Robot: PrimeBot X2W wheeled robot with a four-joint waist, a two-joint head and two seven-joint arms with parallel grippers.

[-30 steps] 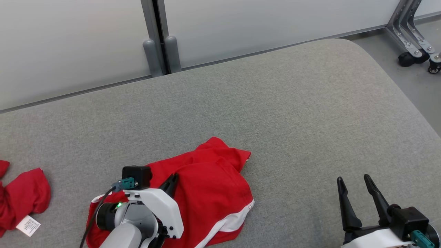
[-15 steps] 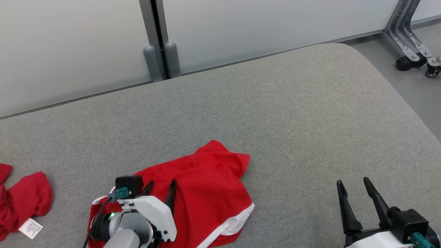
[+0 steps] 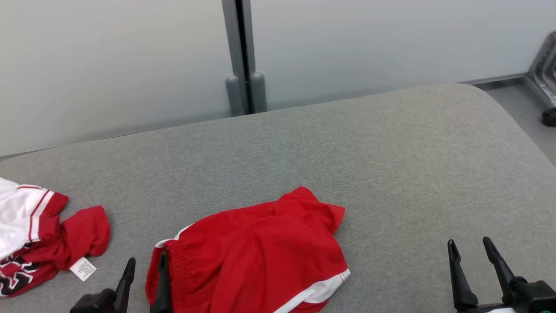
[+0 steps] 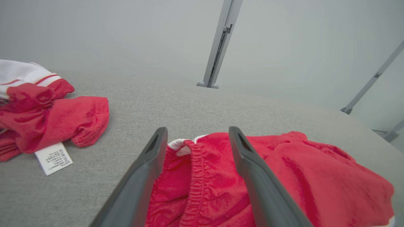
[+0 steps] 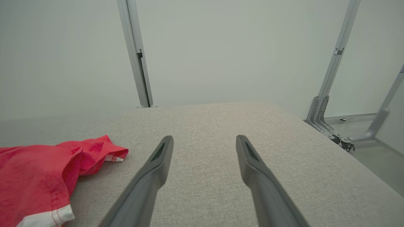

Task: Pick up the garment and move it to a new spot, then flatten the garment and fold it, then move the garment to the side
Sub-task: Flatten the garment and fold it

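I'm watching the red shorts lying crumpled near the front of the grey cushion. Bare fabric is running right to its rounded edge and back to the wall panel. A red-and-white garment is crowding the left. My left gripper is hanging released at the waistband. My right gripper is spread open, well apart from the cloth. Since the earlier frame the head camera has swung, and my left arm has drawn back off the shorts.
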